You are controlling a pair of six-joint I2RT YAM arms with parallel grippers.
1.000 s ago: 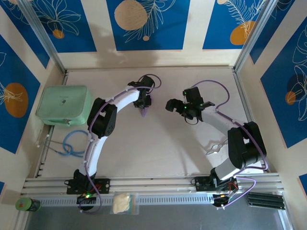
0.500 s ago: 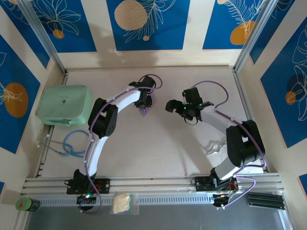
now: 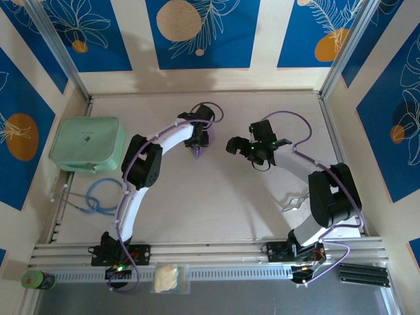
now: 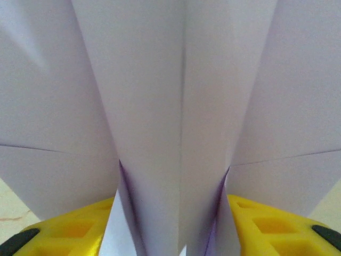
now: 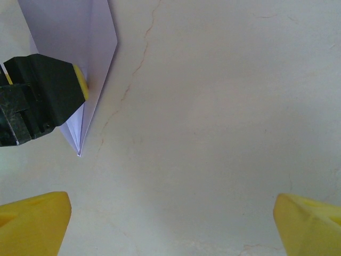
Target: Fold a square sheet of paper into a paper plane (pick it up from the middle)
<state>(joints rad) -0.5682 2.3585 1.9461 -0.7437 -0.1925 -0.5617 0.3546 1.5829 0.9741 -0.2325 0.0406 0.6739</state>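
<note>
**Left jaws loosening around the folded plane**

Your left gripper (image 4: 173,232) has been opening over the last second. The paper plane (image 4: 160,106) sits between its jaws, and you cannot tell if they still pinch it. Your right gripper (image 5: 170,213) gapes empty, with the plane ahead of its left jaw. The folding looks done, so this is likely the release.

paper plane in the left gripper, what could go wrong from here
1. The paper plane sits between the fingers of the left gripper; whether they clamp it is unclear. A loose hold could let it slide out or tip over onto the table, bending its tip.
2. The right gripper stands open, apart from the plane. A reach-in might crush the thin folded wings.
</note>
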